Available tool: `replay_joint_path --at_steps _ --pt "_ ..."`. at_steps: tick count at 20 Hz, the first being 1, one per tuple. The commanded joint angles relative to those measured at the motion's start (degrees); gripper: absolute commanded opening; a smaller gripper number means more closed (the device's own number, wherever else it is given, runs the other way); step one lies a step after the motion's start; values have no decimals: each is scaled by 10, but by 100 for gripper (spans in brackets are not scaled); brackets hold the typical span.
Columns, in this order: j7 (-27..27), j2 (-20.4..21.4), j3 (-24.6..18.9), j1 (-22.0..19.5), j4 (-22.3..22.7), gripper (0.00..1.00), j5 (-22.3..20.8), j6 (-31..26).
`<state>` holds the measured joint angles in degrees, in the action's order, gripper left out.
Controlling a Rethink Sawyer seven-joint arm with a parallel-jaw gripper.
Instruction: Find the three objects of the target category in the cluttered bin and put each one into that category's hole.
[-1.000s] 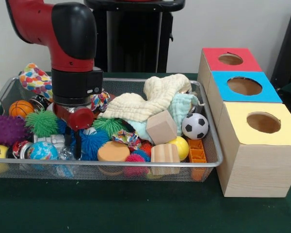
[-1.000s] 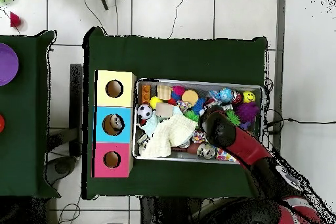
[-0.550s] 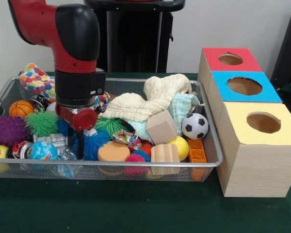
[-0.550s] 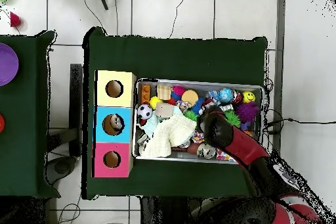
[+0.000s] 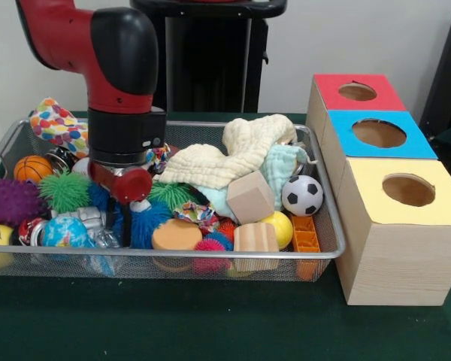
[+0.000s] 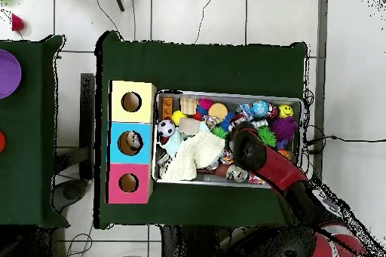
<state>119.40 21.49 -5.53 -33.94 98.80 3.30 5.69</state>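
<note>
A wire mesh bin [image 5: 327, 201] holds many toys: an orange basketball [image 5: 31, 167], green spiky ball [image 5: 64, 191], purple spiky ball [image 5: 11, 201], globe ball [image 5: 64, 232], blue spiky ball [image 5: 146, 222], wooden cube [image 5: 249, 197], soccer ball [image 5: 301, 195] and cream cloth [image 5: 225, 154]. My gripper [image 5: 124, 224] reaches down into the bin's left half, between the globe ball and the blue spiky ball; its tips are hidden among the toys. From above, the gripper [image 6: 243, 138] covers the bin's [image 6: 226, 94] middle right. Beside the bin stand the red [image 5: 357, 92], blue [image 5: 379, 133] and yellow [image 5: 408, 189] hole boxes.
An orange disc [image 5: 176, 235], striped wooden block [image 5: 255, 239], yellow ball [image 5: 279, 228] and orange brick [image 5: 305, 235] lie along the bin's near wall. A polka-dot fabric toy [image 5: 54, 124] sits at the far left corner. A second table with a purple disc [image 6: 7, 73] shows in the overhead view.
The arm has drifted slightly to the right in the front view, staying low inside the bin. The toys around it have barely shifted.
</note>
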Motion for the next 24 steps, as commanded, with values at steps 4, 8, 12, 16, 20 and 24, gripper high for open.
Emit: replay_joint_path --at_steps 4,8,12,16,20,24 --pt "96 45 -13 58 46 0 19 -34" --pt "96 69 -1 68 59 0 29 -58" --pt "106 92 5 73 88 0 37 -62" --pt "112 114 22 90 106 0 50 -71" --pt "116 128 39 109 116 0 64 -77" --pt "119 139 55 130 121 0 81 -90"
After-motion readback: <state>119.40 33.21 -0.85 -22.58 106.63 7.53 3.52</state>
